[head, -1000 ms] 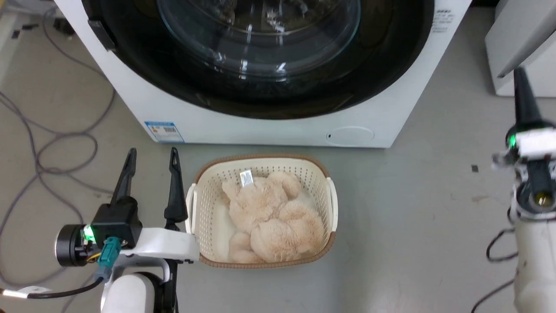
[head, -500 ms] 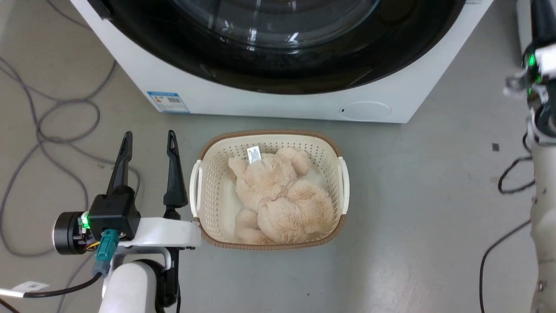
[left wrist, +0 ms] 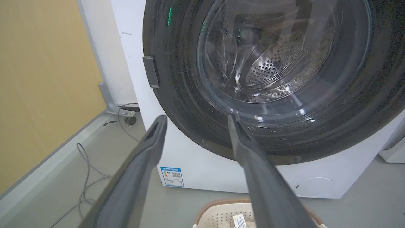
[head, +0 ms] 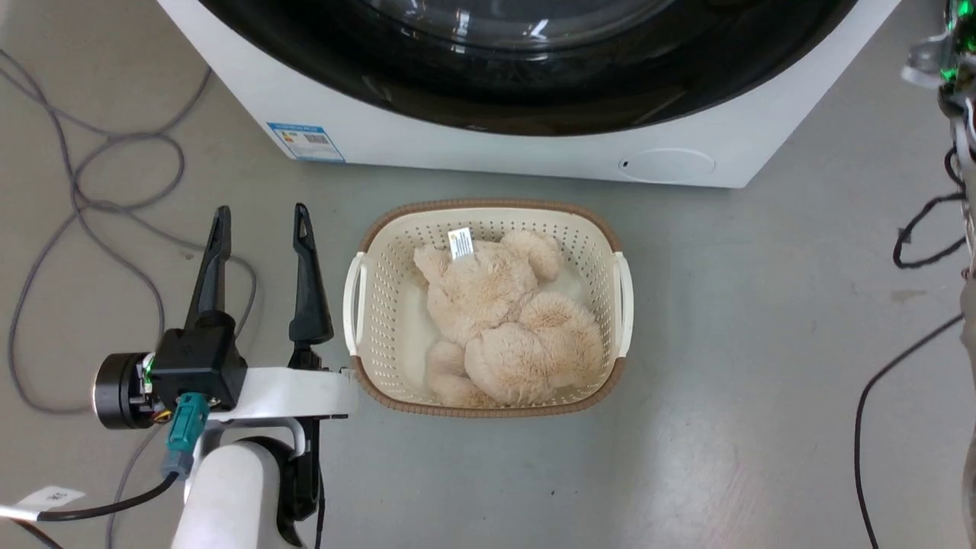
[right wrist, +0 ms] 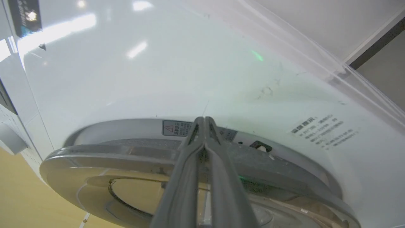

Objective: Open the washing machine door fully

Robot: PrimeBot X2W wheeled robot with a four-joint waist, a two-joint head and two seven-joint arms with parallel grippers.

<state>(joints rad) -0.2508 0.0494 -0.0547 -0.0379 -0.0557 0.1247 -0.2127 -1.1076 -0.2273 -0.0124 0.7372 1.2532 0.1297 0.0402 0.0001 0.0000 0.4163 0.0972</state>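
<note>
Right wrist view: right pincer (right wrist: 205, 120), fingers pressed together, tips at the rim of the washing machine door (right wrist: 104, 152), on the machine's front (right wrist: 158, 79); left pincer (head: 262, 212) gapes. Tips may slip off that smooth rim.

Head camera shifts: the white washing machine (head: 457, 149) and the cream laundry basket (head: 488, 207) now sit higher and further right in its frame than a second ago, with less of the glossy washing machine door (head: 534, 88) in shot. The right gripper (right wrist: 204, 119) has climbed well beyond that shift, its green-lit wrist (head: 953, 65) moving from halfway down the right edge to the top right corner.
</note>
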